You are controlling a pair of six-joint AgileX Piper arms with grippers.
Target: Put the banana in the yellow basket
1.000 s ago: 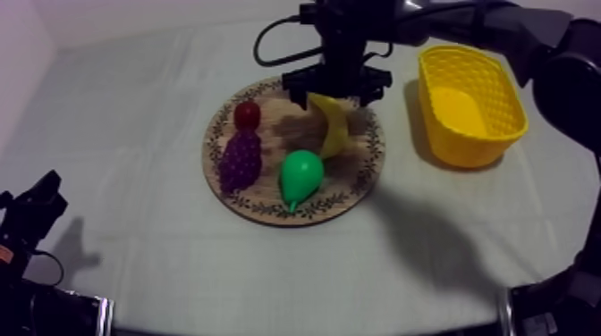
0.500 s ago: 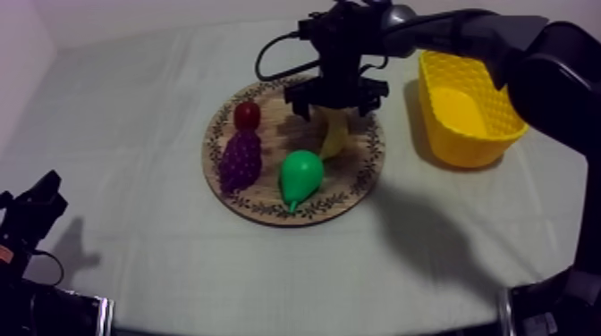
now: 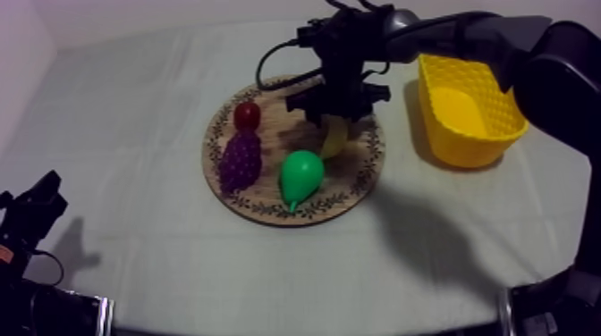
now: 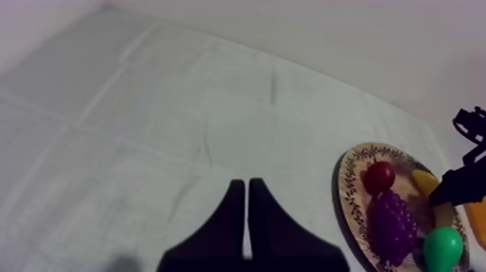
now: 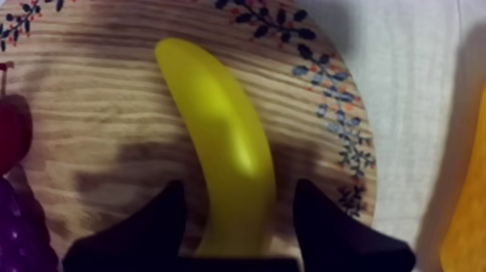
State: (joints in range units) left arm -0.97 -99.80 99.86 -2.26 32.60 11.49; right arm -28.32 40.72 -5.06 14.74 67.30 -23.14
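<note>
Right gripper [image 5: 239, 199] sat low over board [image 5: 94, 108], fingers spread either side of banana [image 5: 217, 123], not clamped. Banana lay on board's far right part. Basket [image 3: 469, 103] stood right of board. Left gripper [image 4: 247, 192] clenched empty over near-left worktop [image 4: 145, 108].
</note>
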